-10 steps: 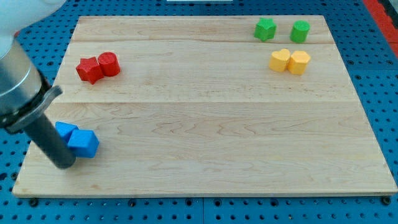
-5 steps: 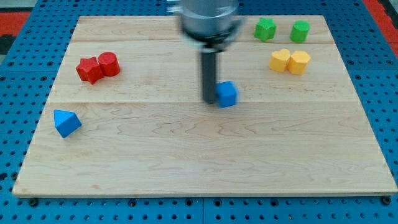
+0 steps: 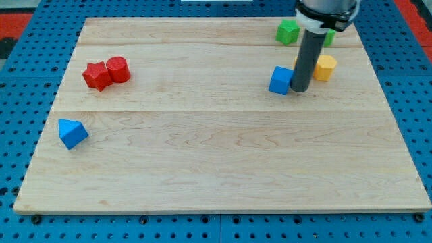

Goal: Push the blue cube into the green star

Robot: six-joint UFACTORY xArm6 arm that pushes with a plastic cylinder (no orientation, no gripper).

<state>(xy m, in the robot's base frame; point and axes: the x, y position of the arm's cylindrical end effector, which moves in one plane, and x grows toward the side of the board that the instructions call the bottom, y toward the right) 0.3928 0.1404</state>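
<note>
Blue cube [image 3: 281, 80] below the green star [image 3: 287, 31], well apart.
We see my tip [image 3: 300, 90] touching its right side, seemingly; a plain rod, nothing gripped.

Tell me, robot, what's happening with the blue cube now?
My tip against blue cube's right side. Green star above, untouched. Nothing between them.

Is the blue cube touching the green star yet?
No, the blue cube sits well below the green star, with bare board between them.
</note>
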